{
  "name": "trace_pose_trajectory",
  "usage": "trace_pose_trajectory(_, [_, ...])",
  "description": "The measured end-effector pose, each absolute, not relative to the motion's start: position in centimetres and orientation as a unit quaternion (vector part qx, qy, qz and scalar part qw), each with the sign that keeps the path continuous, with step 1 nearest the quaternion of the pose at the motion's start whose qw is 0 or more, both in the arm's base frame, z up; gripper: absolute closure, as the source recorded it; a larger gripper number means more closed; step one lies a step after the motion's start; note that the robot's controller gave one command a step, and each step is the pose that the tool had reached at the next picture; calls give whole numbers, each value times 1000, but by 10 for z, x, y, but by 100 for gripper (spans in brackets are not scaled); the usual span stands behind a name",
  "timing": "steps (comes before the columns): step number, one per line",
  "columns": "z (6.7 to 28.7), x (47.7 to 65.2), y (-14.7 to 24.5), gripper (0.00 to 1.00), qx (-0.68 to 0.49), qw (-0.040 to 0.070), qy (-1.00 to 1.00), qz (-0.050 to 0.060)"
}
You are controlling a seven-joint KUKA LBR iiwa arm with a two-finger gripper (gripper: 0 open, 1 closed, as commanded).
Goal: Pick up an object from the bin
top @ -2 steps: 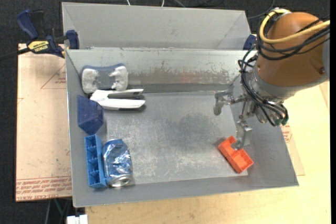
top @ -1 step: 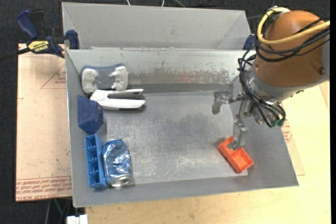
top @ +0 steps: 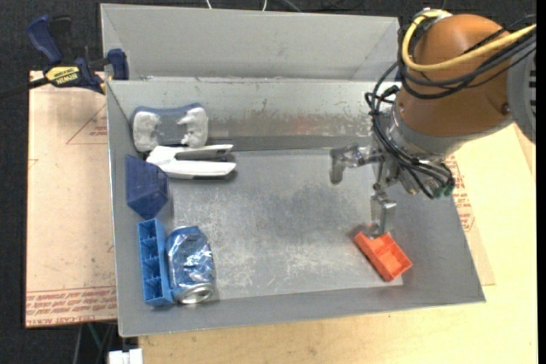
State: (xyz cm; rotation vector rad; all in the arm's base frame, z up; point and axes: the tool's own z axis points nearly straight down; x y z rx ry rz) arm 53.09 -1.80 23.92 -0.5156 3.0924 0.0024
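Camera view looks down on the grey bin [top: 273, 226], where the gripper [top: 356, 202] hangs in the right half below the arm's orange cover. Its 2 fingers stand spread wide, with nothing between them. One finger [top: 336, 168] is out toward the middle of the bin. The other reaches down to the upper-left end of an orange block [top: 384, 256], but whether it touches the block or hovers just above it cannot be told.

The orange block is the nearest thing to the tool. It lies by itself in the near right corner, close to the front wall. Its long axis runs from upper left to lower right, and it sits toward the near edge from the gripper, outside the gap between the fingers. A grasp would probably need the gripper to move toward the front wall so that the fingers straddle the block's short width.

Everything else lies well apart along the left side:
- a pale blue and white lump [top: 171, 126] at the back
- a white handled tool [top: 193, 161] just in front of it
- a dark blue block [top: 145, 187]
- a blue ribbed tray [top: 152, 262]
- a crushed can [top: 189, 266] touching the tray's right side

No brand, label or writing can be read on the can or on any other thing in the bin.
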Motion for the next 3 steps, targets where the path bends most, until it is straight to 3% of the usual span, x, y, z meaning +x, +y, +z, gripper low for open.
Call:
trace_pose_trajectory(1, [263, 528, -26, 0, -103, 7, 995, 1])
trace_pose_trajectory(2, [246, 525, -23, 0, -141, 10, 990, 0])
trace_pose_trajectory(3, [184, 527, -59, 0, -161, 10, 987, 0])
